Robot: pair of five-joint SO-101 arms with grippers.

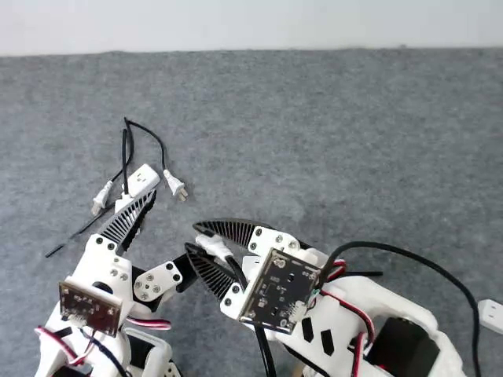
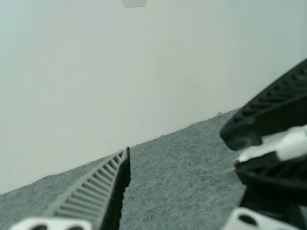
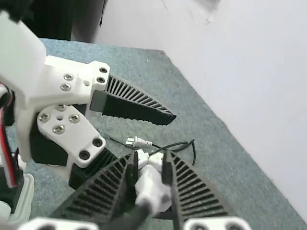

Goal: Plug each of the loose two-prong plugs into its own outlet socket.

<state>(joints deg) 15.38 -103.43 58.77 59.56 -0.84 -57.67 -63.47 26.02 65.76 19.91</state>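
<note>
Clamping a white plug (image 3: pixel 146 184) between its ribbed fingers, the right gripper (image 3: pixel 148 158) has its jaws closed on the plug body, and the plug's black cord trails back under the wrist. Just beside these jaws hangs the left gripper (image 1: pixel 169 236), spread wide with nothing in it: one finger lies close alongside the right gripper, while the other stretches away over the mat. Right at the tip of that far finger, and a little ahead of the right jaws, sits the white socket block (image 1: pixel 143 181), face up, its slots bare. Two loose plugs flank the block. One plug with bare prongs (image 1: pixel 177 188) lies on the side nearer the right jaws, at the end of a looping black cord. The other plug (image 1: pixel 100 198) lies on the far side of the block. Well behind the right gripper, past its arm, a second white piece (image 1: pixel 491 314) shows at the edge of the grey mat (image 1: pixel 354 141); it may be another socket, but I cannot tell whether anything is in it. As I judge it, the task is at an early stage: one plug is picked up, none looks seated, and the held plug and both loose ones have yet to be pushed into sockets.
</note>
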